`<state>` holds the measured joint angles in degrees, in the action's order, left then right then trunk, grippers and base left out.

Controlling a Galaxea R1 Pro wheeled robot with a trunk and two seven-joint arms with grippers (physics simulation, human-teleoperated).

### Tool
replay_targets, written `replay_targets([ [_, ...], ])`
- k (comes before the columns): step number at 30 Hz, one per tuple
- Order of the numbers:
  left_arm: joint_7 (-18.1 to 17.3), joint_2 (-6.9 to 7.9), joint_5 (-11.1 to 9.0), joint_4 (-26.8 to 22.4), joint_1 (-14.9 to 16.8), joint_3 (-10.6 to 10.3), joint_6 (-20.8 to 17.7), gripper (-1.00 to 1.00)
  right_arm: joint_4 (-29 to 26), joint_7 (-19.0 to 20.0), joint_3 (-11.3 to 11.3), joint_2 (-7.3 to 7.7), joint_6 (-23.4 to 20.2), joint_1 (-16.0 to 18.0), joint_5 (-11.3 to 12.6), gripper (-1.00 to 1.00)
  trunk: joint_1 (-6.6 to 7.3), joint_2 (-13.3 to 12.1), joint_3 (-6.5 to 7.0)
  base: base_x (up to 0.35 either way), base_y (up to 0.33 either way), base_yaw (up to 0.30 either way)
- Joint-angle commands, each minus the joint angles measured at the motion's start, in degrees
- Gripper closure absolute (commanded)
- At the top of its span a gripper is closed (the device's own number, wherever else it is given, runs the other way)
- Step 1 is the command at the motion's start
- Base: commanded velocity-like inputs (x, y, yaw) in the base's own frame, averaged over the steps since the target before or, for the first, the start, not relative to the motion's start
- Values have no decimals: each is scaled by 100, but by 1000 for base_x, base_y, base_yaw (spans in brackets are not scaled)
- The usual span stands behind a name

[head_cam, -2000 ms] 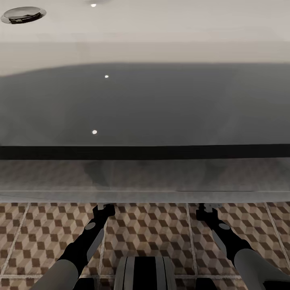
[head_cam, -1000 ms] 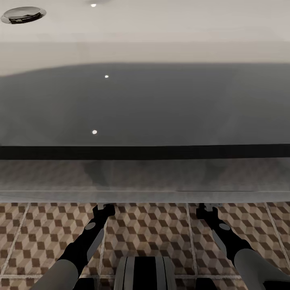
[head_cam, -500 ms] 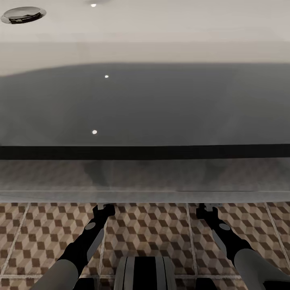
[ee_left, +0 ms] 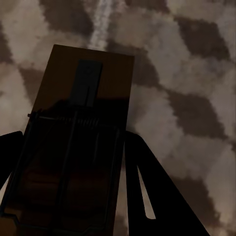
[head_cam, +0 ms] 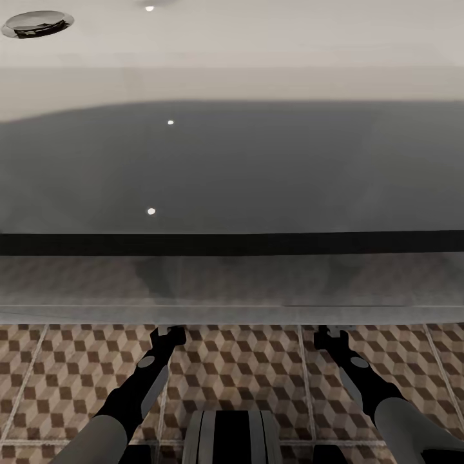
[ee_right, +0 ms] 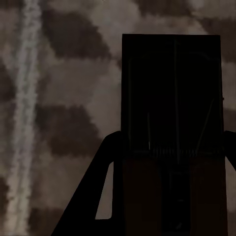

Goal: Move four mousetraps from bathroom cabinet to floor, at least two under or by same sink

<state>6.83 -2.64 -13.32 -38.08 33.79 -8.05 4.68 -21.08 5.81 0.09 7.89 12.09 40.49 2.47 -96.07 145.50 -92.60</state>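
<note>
Left wrist view: a mousetrap [ee_left: 81,142] sits between the left gripper [ee_left: 73,196] fingers [ee_left: 147,191], jaws closed on its sides, tile floor [ee_left: 196,73] blurred behind. Right wrist view: a second mousetrap [ee_right: 172,137] is clamped the same way in the right gripper [ee_right: 169,206]. Head view: both arms reach to lower centre, grippers [head_cam: 169,335] [head_cam: 328,335] at the pale sink [head_cam: 232,161] rim; traps too small to make out there. Drain [head_cam: 37,23] at upper left.

left end effector [head_cam: 169,333] edged slightly toward the right, left forearm shifted with it
</note>
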Motion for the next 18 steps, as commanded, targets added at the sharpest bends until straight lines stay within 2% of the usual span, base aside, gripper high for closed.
replay_targets([
  [1, 56, 4, -41, 2, 2, -39, 23, 100, 4, 35, -1, 2, 20, 2, 34, 100, 1, 1, -3, 0, 0, 0],
  [18, 55, 18, -47, -19, 4, -30, 184, 100, 1, 36, -1, 2, 19, 2, 34, 100, 1, 1, -3, 0, 0, 0],
])
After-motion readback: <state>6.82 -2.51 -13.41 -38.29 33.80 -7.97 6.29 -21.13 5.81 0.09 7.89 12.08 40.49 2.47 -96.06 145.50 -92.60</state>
